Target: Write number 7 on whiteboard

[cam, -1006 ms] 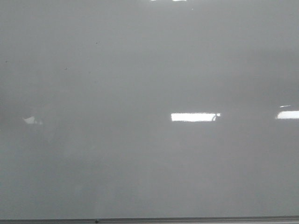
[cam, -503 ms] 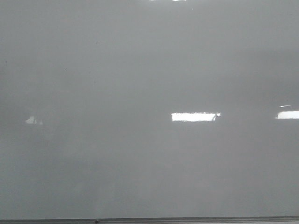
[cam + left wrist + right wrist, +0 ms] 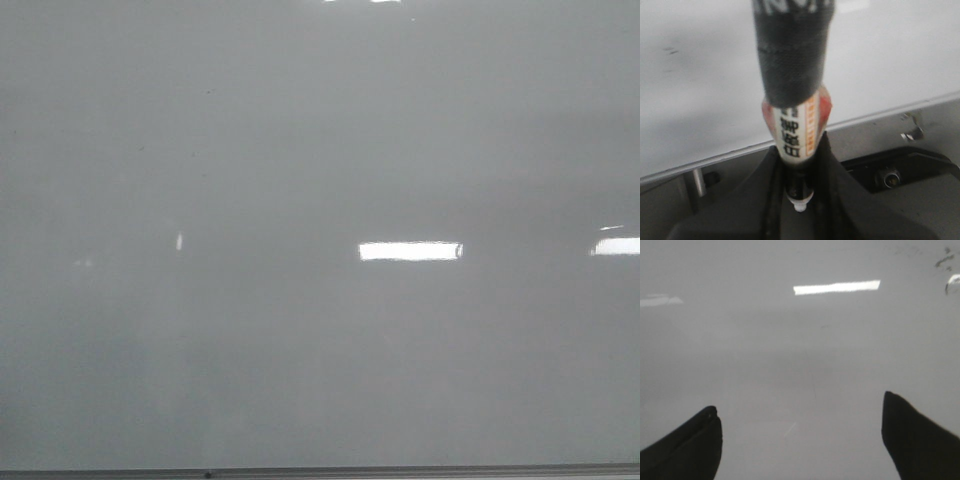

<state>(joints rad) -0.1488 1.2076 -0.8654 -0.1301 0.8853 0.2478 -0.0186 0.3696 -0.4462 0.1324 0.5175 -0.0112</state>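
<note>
The whiteboard (image 3: 300, 330) filled the front view, its metal edge at 6 o'clock. The left gripper (image 3: 797, 165) pinched a marker (image 3: 792, 95); the right gripper (image 3: 800, 435) was spread wide over bare board

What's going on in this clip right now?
The left gripper is shut on a marker wrapped in dark tape, held in front of the whiteboard near its lower metal edge. The right gripper is open and holds nothing, facing the board. In the front view the board shows only light reflections and a few tiny specks; no 7 has been drawn yet.
</note>
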